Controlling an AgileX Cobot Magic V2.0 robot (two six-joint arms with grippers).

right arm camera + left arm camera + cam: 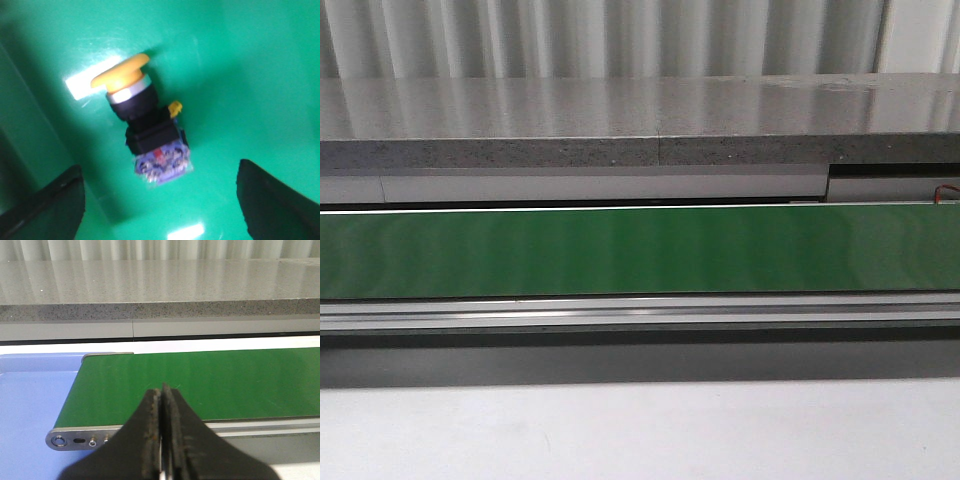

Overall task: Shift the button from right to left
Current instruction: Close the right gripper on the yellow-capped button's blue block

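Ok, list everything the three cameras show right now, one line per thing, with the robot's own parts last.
button: one, yellow-orange cap, black collar, blue block; lying on its side on a glossy green surface, right wrist view only.
green belt: one, green; running across the front view, bare there; its end shows in the left wrist view.
grey stone ledge: one, speckled grey; behind the belt.
blue surface: one, pale blue; beside the belt's end.
white table: one, white; in front of the belt.
left hand: one, black; shut on nothing, near the belt's end.
right hand: one, black; open, fingers either side of the button, not touching.

Green belt [620,252], grey stone ledge [570,120]
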